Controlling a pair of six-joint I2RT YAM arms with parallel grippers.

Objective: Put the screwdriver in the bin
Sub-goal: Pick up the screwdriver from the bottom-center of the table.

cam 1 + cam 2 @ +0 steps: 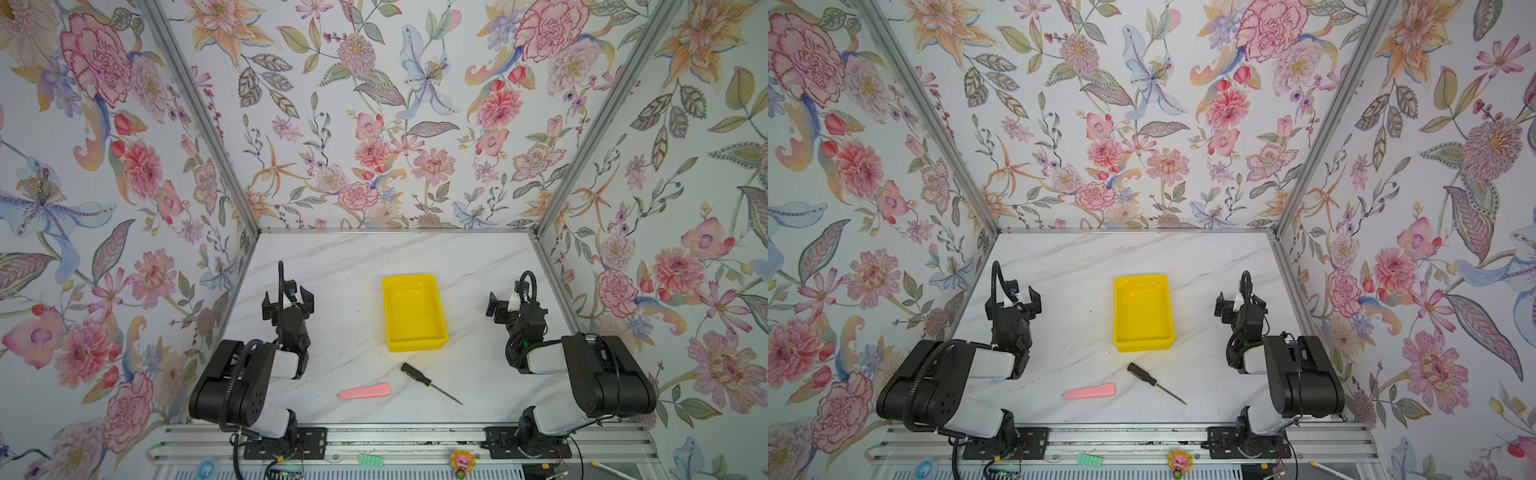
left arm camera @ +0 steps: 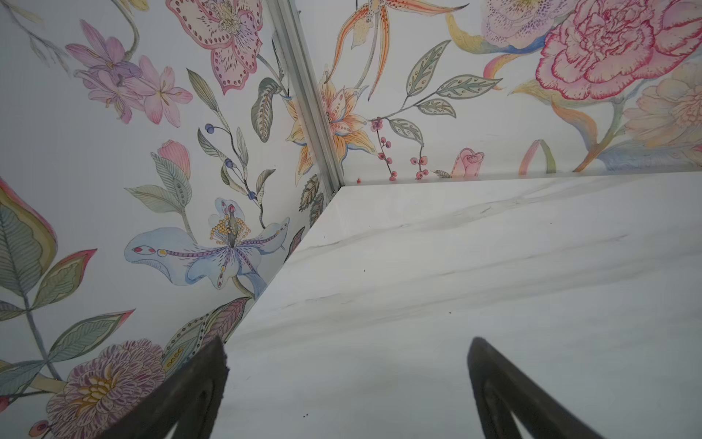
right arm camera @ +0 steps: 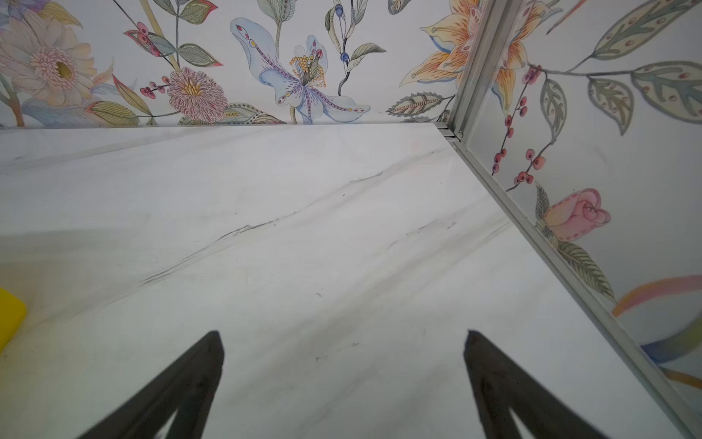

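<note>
So, the screwdriver (image 1: 430, 382) is found lying flat on the worktop (image 1: 353, 257), just short of the near wall of the bin (image 1: 417, 343), on the side towards the arm bases, and not touching it. Its long axis is set on a diagonal: the black handle is pointed up towards the bin and a bit to the left arm's side, while the thin shaft is run off towards the right arm's base. A pink bar (image 1: 365, 391) is parked near the handle end, on the left arm's side and apart from it, so that's not to be grabbed by mistake. The bin is seen empty. Both sets of fingers are aimed at the back wall, so the screwdriver is sat behind them and isn't caught in either wrist view. Only a yellow corner of the bin is caught at the edge of the right wrist view. The left fingers (image 2: 197, 387) are spread wide with only bare worktop between them, and nothing is touched. Same story for the right fingers (image 3: 190, 384): spread fully apart, nothing held. Going by both top views, the right arm is judged the nearer of the 2, so the reach would probably be best made from there, with the fingers lined up across the handle rather than along that diagonal.
</note>
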